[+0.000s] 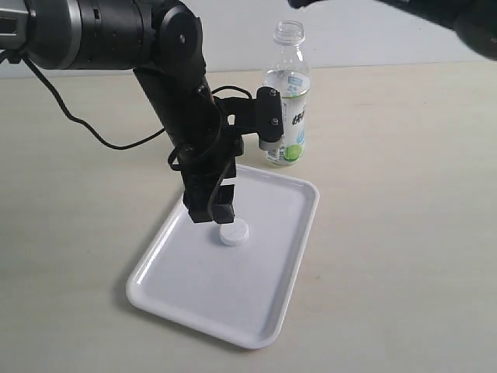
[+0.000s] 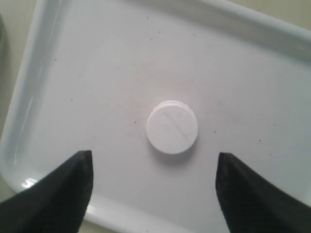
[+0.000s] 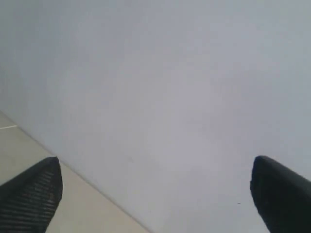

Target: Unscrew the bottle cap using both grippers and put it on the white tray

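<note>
The white bottle cap [image 1: 233, 233] lies flat on the white tray [image 1: 264, 311], free of any grip; the left wrist view shows the bottle cap [image 2: 172, 126] on the tray [image 2: 87, 73]. My left gripper [image 1: 211, 208] hangs open just above and beside the cap, its black fingers [image 2: 58, 194] wide apart with nothing between them. The clear bottle [image 1: 287, 97] stands upright and uncapped on the table behind the tray. My right gripper [image 3: 155, 194] is open and empty, facing a blank wall; only a dark part of that arm [image 1: 466, 19] shows at the exterior view's top right.
The left arm [image 1: 175, 85] and its black cable [image 1: 85, 124] cross the table left of the bottle. Beige tabletop [image 1: 404, 233] surrounds the tray.
</note>
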Tool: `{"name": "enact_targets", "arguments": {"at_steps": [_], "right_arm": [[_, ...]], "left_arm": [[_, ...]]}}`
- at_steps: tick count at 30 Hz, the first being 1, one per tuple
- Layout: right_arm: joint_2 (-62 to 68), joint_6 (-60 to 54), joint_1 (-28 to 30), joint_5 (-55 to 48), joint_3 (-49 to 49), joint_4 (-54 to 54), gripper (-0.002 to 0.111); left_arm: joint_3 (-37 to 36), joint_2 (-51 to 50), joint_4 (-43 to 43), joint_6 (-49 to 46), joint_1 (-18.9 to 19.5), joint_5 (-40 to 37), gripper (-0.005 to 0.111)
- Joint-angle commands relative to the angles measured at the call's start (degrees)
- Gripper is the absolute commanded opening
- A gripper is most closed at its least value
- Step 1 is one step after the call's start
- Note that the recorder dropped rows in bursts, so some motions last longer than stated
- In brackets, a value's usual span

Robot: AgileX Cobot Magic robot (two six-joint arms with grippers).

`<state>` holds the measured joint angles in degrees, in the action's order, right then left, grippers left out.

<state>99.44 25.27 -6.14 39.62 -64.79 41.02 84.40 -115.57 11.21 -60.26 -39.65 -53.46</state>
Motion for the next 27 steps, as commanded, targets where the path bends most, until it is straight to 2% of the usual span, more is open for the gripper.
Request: {"name": "enact_targets", "arguments": {"at_steps": [1,7,13,16,18,19,21,22,23,24,27], "right_arm": [[-7.94,0.89,0.14,-16.37,-0.13,-0.55,0.105],[-16.02,0.47,0.14,-33.68,-0.13,-0.42,0.105],[-19.94,1.49,0.14,-43.12,-0.13,-1.73,0.105],[-20.56,1.94,0.14,-47.92,-0.13,-3.59,0.105],[-20.79,2.17,0.14,-50.16,-0.13,-4.37,0.100],[-21.03,2.68,0.14,-50.68,-0.13,-4.51,0.095],[-21.54,3.88,0.14,-52.03,-0.13,-4.51,0.073],[-21.93,4.54,0.14,-52.94,-0.13,-4.51,0.056],[-22.88,4.90,0.14,-56.31,-0.13,-4.51,0.012],[-23.37,4.67,0.14,-57.03,-0.13,-4.26,0.001],[-27.71,4.79,0.14,-63.24,0.10,-5.44,0.000]], "left_arm": [[-0.21,0.48,-0.26,2.64,-0.24,0.67,0.069],[-0.21,0.48,-0.38,7.20,-0.24,0.18,0.069],[-0.21,0.56,-4.41,15.76,-0.24,-0.94,0.067],[-0.21,0.56,-7.68,20.16,-0.24,-3.39,0.054],[-0.21,0.87,-8.60,20.48,-0.24,-6.62,0.036],[-0.21,0.97,-8.81,20.48,-0.24,-8.28,0.025],[-0.21,1.73,-8.94,20.48,-0.24,-10.63,0.000],[-0.21,2.43,-8.94,20.67,-0.24,-10.95,0.001],[-0.21,4.02,-9.46,23.13,-0.24,-10.99,0.000],[-0.21,4.76,-9.99,23.87,-0.24,-10.86,0.000],[-0.21,11.30,-11.98,31.84,0.48,-6.33,0.000]]}}
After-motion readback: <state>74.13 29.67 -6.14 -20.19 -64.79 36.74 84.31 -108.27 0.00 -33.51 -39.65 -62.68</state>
